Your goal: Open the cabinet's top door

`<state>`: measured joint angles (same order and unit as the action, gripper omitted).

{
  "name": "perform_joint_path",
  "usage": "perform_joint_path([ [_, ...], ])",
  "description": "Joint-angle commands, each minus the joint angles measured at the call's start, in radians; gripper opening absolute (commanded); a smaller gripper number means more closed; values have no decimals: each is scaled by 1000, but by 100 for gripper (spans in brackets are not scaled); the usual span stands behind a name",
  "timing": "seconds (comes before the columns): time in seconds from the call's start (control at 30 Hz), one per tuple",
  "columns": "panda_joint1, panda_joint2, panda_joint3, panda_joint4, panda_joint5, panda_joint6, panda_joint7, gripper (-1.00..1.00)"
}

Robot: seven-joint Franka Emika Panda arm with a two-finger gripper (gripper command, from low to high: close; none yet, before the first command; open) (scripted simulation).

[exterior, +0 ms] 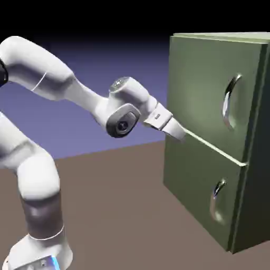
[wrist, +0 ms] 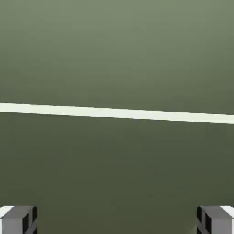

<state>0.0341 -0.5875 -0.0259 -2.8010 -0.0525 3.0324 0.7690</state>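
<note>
Your fingers (wrist: 117,219) are spread wide and hold nothing. They point slanting down at the front of the cabinet (exterior: 200,79), close to the pale gap between its two doors. The top door (exterior: 203,89) is shut, its long silver handle (exterior: 230,101) farther right. Your white arm (exterior: 63,84) reaches across above the floor (exterior: 116,211).

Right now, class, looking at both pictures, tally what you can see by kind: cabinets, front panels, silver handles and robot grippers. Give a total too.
Cabinets: 1, the olive-green cabinet
Front panels: 2, the top door and the lower panel
Silver handles: 2, the long handle and the small handle
Grippers: 1, the gripper, fingers wide apart
Total: 6
</note>
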Motion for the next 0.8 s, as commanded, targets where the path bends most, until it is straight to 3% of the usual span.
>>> perform_joint_path([
  [0.0, 18, -15, -22, 7, -44, -4, 23, 0],
  [0.77, 441, -349, -516, 180, -1044, -92, 556, 0],
])
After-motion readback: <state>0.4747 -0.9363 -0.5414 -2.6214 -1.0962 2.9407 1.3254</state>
